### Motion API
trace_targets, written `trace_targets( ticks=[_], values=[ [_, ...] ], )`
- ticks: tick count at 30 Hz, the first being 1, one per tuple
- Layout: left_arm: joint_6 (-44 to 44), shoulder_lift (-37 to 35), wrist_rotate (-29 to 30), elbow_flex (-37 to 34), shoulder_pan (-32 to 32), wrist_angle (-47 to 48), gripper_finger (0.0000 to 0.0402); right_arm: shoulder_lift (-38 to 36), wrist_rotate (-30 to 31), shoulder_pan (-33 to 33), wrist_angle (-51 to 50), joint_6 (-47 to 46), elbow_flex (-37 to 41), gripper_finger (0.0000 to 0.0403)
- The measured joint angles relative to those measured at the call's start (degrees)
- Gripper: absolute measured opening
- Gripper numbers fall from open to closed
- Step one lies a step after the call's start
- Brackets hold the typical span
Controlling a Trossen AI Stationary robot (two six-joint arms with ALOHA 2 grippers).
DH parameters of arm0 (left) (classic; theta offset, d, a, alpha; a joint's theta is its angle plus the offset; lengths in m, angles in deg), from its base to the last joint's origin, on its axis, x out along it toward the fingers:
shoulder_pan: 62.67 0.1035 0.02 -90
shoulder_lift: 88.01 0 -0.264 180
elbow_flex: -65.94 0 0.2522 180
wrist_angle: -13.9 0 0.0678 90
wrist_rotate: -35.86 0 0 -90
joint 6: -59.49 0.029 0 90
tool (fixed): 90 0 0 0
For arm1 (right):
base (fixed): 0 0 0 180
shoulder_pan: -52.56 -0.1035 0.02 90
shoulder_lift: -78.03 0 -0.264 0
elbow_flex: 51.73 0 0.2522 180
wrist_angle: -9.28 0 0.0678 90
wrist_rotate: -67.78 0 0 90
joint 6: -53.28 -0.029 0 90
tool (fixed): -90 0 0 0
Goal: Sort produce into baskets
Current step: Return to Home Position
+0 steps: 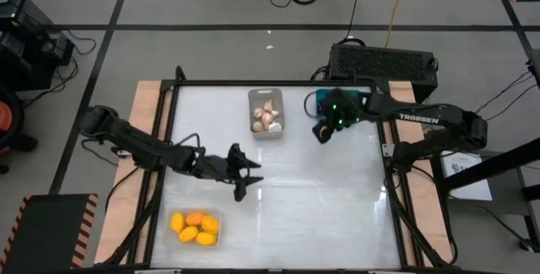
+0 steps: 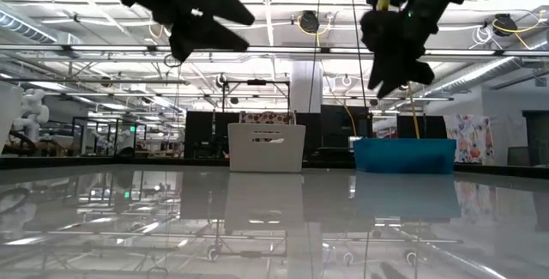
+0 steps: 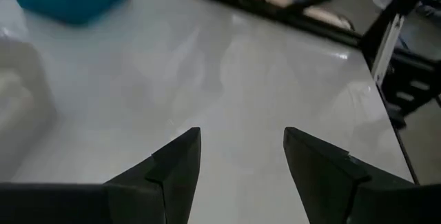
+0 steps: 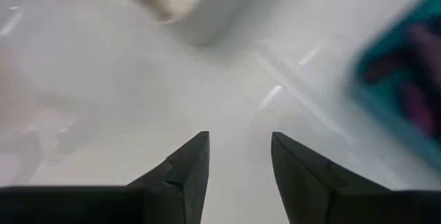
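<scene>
While the left gripper (image 3: 241, 140) and right gripper (image 4: 239, 138) hang empty, fingers spread, TROSSEN lettering (image 1: 419, 119) marks the right arm (image 1: 460, 127)

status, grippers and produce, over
Left gripper open, empty, over table centre. Right gripper open, empty, by teal bin. Garlic in grey bin, yellow fruit in clear bin. Nothing loose seen.

High view: overhead, straight down, whole table (image 1: 337, 215) in frame.
Low view: table-top height, level across, toward the room.
Wrist views: near the tabletop, angled down.
Shared: teal bin (image 2: 404, 154) appears in all four.
</scene>
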Motion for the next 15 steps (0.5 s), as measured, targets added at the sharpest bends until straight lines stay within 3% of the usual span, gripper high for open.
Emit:
trace_targets(
  ticks=[8, 15],
  values=[
    [7.83, -11.03, -2.52, 0.0, 6.72, 5.84, 0.0215, -0.78, 0.02, -14.1, 10.65, -3.61, 0.0, 0.0134],
    [11.05, -21.17, -2.77, 0.0, 11.11, 12.5, 0.0215, -5.21, 0.25, -19.01, 15.58, 2.6, -0.04, 0.0123]
  ],
)
